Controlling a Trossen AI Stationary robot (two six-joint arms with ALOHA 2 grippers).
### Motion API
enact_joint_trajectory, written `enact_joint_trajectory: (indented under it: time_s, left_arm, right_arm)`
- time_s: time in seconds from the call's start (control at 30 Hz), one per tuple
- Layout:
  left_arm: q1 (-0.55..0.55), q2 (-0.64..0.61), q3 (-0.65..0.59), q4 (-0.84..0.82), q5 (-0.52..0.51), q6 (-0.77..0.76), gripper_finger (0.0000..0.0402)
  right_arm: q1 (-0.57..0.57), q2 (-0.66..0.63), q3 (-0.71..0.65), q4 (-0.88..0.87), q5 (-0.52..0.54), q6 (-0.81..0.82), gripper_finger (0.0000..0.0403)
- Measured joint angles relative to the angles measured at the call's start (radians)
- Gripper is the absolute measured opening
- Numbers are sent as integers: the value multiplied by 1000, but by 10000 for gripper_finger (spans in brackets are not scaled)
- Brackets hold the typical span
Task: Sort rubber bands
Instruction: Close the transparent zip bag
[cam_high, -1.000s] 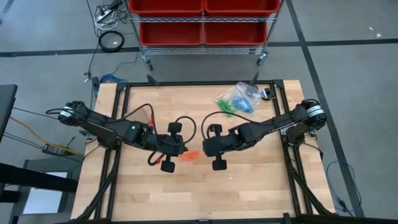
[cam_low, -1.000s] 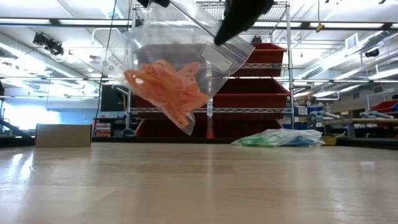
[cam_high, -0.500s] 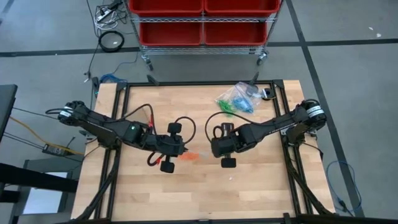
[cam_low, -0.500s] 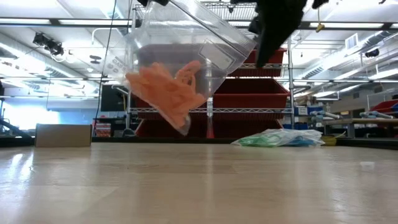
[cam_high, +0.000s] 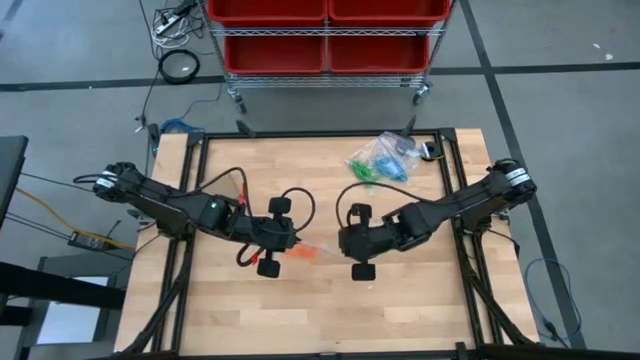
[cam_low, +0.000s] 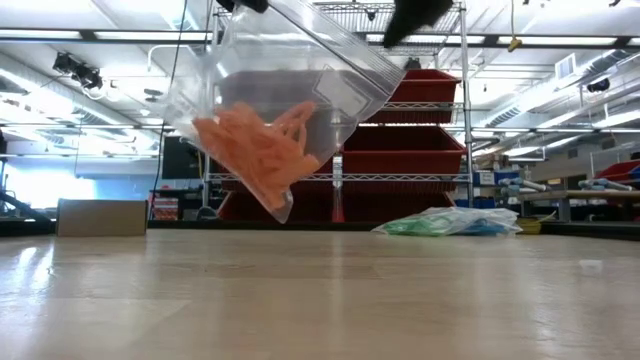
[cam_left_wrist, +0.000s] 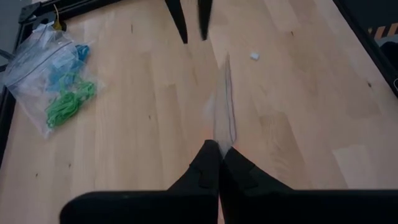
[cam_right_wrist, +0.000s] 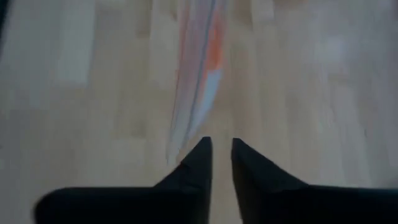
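Note:
A clear plastic bag (cam_low: 270, 110) with orange rubber bands (cam_low: 262, 150) bunched in its lower corner hangs over the middle of the table. My left gripper (cam_left_wrist: 219, 146) is shut on it; in the high view the gripper (cam_high: 288, 246) sits just left of the orange (cam_high: 305, 252). My right gripper (cam_right_wrist: 222, 144) stands open a little to the bag's right (cam_high: 341, 240), its fingers apart with nothing between them. The bag's edge (cam_right_wrist: 199, 74) shows just ahead of them. A second clear bag (cam_high: 380, 158) with green and blue rubber bands lies flat at the far right of the table. My left gripper pinches the bag's top edge (cam_left_wrist: 222, 127) between its two shut fingers, coming slantwise down from the table's left. The bag runs edge-on away from the fingertips. It hangs tilted below them, clear of the table, with its free top corner (cam_low: 385, 75) pointing right.
A small white scrap (cam_left_wrist: 254, 56) lies on the wood near the middle. Black frame rails (cam_high: 195, 200) run along the table's left and right sides. A rack with red bins (cam_high: 325, 30) stands beyond the far edge. Bare wood lies along the near side.
My right gripper has let go of the bag's right top corner and drawn back up and toward the table's right edge. The bag has swung down toward the left and now hangs from my left gripper alone, the orange bands lower than before.

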Motion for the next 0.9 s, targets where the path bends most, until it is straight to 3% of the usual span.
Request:
enact_joint_trajectory:
  time_s: [0.3, 0.5, 0.73, 0.8, 0.9]
  left_arm:
    - [0, 0, 0, 22, 0, -6, 0]
    - [1, 0, 0, 32, 0, -6, 0]
    - [1, 0, 0, 49, 9, -6, 0]
    - [1, 0, 0, 43, 10, -6, 0]
    - [1, 0, 0, 32, 8, -6, 0]
  right_arm:
    - [1, 12, 0, 237, -52, -35, 196]
    - [-21, 48, 1, 294, 13, -67, 222]
    - [-51, 97, -1, 298, 20, -109, 183]
    - [-57, 110, 1, 316, 8, -127, 144]
    - [-59, 110, 1, 297, 15, -151, 52]
